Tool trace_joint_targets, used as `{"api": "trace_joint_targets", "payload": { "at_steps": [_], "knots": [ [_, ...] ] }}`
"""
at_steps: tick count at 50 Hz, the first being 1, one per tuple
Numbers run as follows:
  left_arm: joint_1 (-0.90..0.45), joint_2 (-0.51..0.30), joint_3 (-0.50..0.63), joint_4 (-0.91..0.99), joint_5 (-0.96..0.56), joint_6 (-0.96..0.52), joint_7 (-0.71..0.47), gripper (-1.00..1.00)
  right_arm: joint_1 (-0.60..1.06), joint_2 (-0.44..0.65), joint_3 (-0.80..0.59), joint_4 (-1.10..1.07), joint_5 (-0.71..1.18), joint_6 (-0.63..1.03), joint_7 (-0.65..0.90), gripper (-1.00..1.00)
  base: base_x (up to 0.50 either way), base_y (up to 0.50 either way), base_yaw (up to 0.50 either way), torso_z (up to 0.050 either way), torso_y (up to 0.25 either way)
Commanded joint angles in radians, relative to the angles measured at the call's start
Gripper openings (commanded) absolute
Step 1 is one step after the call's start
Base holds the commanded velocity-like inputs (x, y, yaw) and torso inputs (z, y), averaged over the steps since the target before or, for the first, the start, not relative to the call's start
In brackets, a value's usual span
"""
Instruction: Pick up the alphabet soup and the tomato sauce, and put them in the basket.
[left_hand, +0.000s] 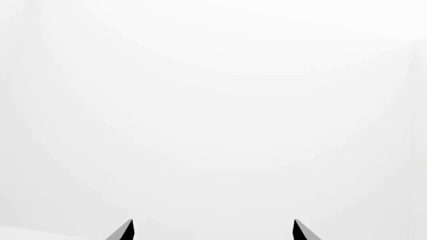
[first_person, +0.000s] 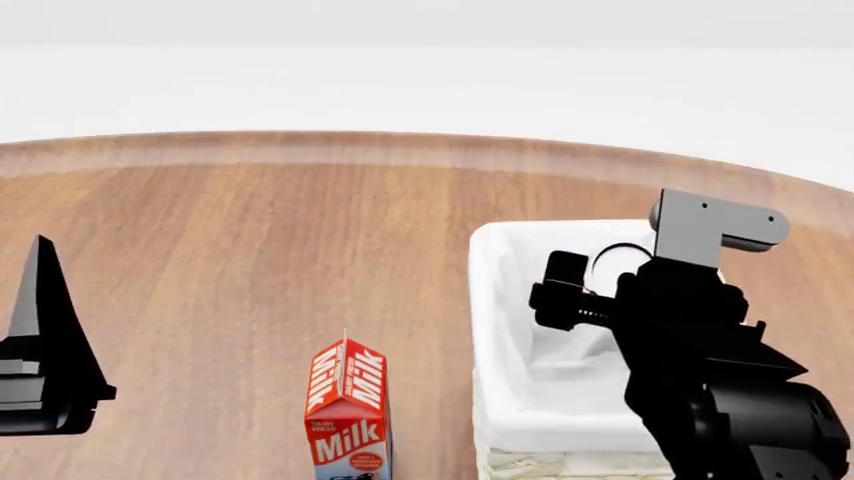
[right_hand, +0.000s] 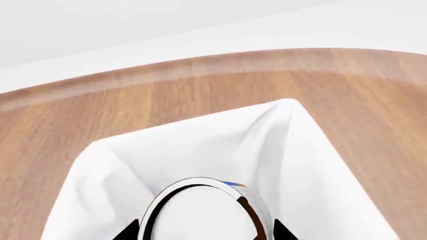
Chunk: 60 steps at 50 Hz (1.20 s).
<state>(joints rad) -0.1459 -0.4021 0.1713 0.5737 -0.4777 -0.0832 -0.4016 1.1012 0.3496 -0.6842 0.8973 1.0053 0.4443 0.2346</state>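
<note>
The right arm (first_person: 694, 340) hangs over the basket (first_person: 497, 330), milk carton (first_person: 348, 408) beside.

1. We see a milk carton (first_person: 348, 412), red and white with "Milk" lettering, standing upright between the left and right jaws, apart from both.
2. We see a wood-grain surface (first_person: 267, 240) with a curved far edge, spreading beneath and beyond both jaws.
3. Behind it we see a plain white backdrop (first_person: 427, 80).

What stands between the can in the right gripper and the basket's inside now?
Nothing visible. The right gripper holds a can, silvery lid up, directly over the basket, whose white liner looks bare beneath. The milk carton stands outside, off to the side.
</note>
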Motion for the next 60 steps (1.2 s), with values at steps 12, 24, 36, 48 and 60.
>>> {"api": "trace_joint_targets", "payload": {
  "at_steps": [12, 24, 36, 48, 60],
  "knots": [
    [0.0, -0.003, 0.005, -0.001, -0.001, 0.003, -0.004, 1.0, 0.006, 0.002, 0.019, -0.02, -0.039, 0.003, -0.005, 1.0, 0.0, 0.0, 0.0, 0.0, 0.001],
    [0.0, -0.004, 0.01, -0.004, -0.002, 0.007, -0.004, 1.0, 0.011, 0.008, 0.022, -0.04, -0.042, -0.004, 0.002, 1.0, 0.0, 0.0, 0.0, 0.0, 0.0],
    [0.003, -0.006, 0.013, 0.0, -0.004, 0.007, -0.007, 1.0, 0.119, 0.109, 0.025, -0.252, -0.009, 0.138, 0.065, 1.0, 0.0, 0.0, 0.0, 0.0, 0.0],
    [0.002, -0.008, 0.013, 0.0, -0.009, 0.008, -0.009, 1.0, 0.127, 0.181, 0.047, -0.47, 0.069, 0.225, 0.078, 1.0, 0.0, 0.0, 0.0, 0.0, 0.0],
    [0.006, -0.013, 0.008, 0.009, -0.018, 0.014, -0.01, 1.0, 0.085, 0.292, 0.109, -0.774, 0.242, 0.368, 0.206, 1.0, 0.0, 0.0, 0.0, 0.0, 0.0]
  ]
}}
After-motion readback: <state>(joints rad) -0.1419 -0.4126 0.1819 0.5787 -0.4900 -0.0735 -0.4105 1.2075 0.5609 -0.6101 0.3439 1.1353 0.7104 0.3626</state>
